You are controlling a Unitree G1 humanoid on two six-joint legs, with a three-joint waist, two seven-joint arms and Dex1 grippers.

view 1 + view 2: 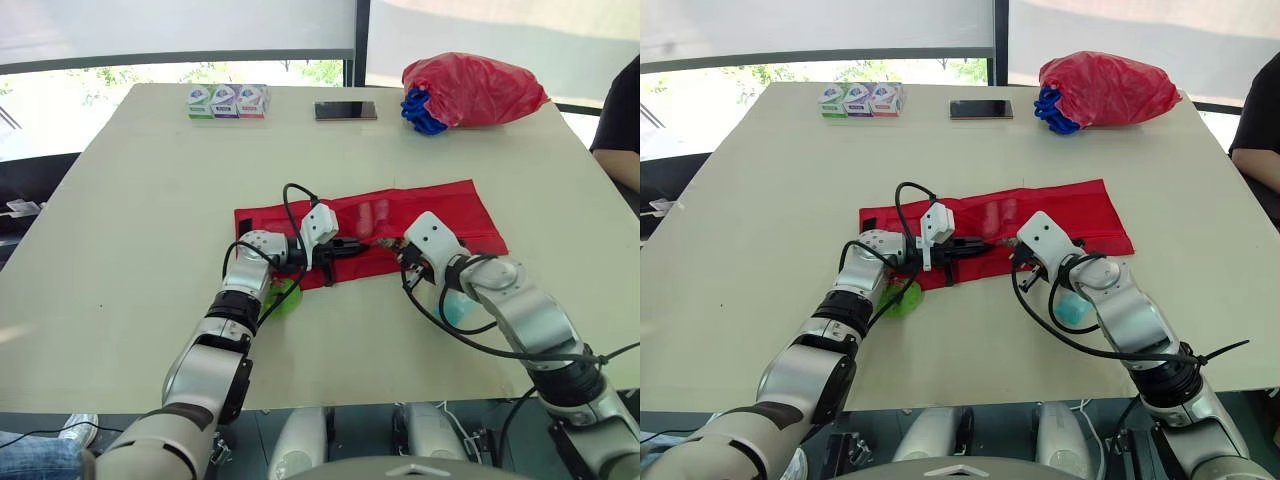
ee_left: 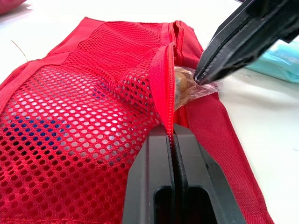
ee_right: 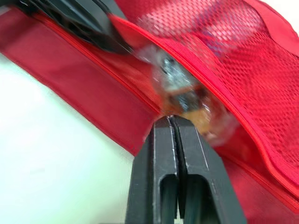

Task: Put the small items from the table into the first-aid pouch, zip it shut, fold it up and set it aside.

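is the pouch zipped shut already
No: the left gripper lifts the zipper edge of the pouch, leaving a gap where the right gripper holds a clear-wrapped item.

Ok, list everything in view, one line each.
table: 1, cream, under everything
pouch: 1, red, open, mid-table
wrapped item: 1, clear, at pouch's zip opening
boxes: 3, green, purple, red, far left
phone: 1, black, far middle
bag: 1, red, far right
green item: 1, green, by left arm
blue item: 1, pale blue, by right arm
person: 1, dark sleeve, right edge
left gripper: 1, black, shut on pouch edge
right gripper: 1, black, shut on wrapped item
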